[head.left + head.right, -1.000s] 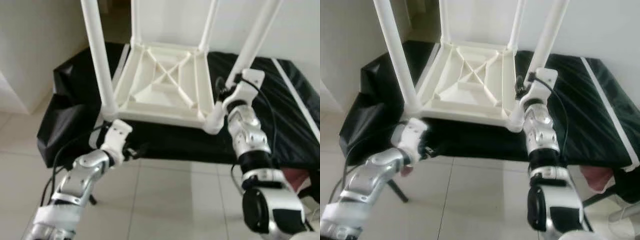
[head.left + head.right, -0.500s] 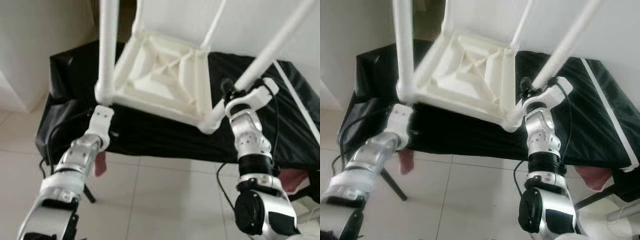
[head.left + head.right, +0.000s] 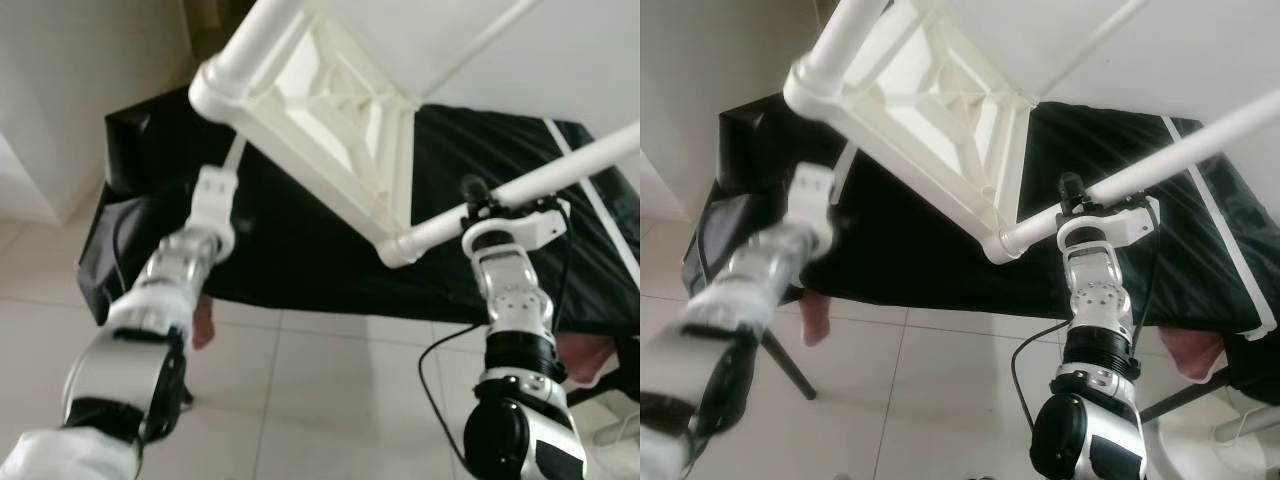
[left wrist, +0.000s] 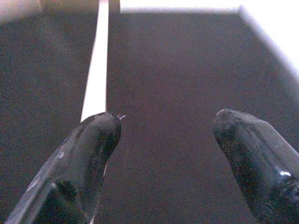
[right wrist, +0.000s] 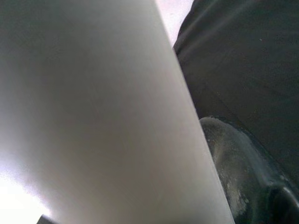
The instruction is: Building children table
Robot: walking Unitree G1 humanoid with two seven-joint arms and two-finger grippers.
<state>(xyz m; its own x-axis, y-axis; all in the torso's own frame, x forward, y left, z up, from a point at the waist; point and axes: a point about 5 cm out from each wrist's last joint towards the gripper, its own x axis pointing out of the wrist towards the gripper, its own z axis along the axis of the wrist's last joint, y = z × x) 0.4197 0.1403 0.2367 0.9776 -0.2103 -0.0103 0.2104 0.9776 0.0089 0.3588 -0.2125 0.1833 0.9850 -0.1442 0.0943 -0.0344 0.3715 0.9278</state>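
- The white plastic children's table (image 3: 330,120) stands tilted on its right edge on the black-covered desk (image 3: 300,230), its ribbed underside facing the camera.
- One corner socket (image 3: 205,90) sits high on the robot's left, and another corner (image 3: 395,250) dips low, on the black cover.
- The right tool (image 3: 478,205) is clamped on a white table leg (image 3: 560,170) that runs out slantwise from the low corner toward the robot's right.
- In the right wrist view, that leg (image 5: 93,112) lies pressed against one black finger (image 5: 238,172); the other finger is hidden behind it, so the grip looks closed, though that side cannot be checked.
- The left tool (image 4: 168,149) is spread wide with nothing between its fingers (image 4: 84,158); it hovers over the black cover.
- A white strip (image 4: 96,70) runs along the dark cloth just beyond the left finger.
- In the head views, the left arm (image 3: 170,290) reaches up toward the desk's near edge, below the raised corner, blurred in the right eye view.
- Pale floor tiles (image 3: 330,400) lie below the desk's front edge.
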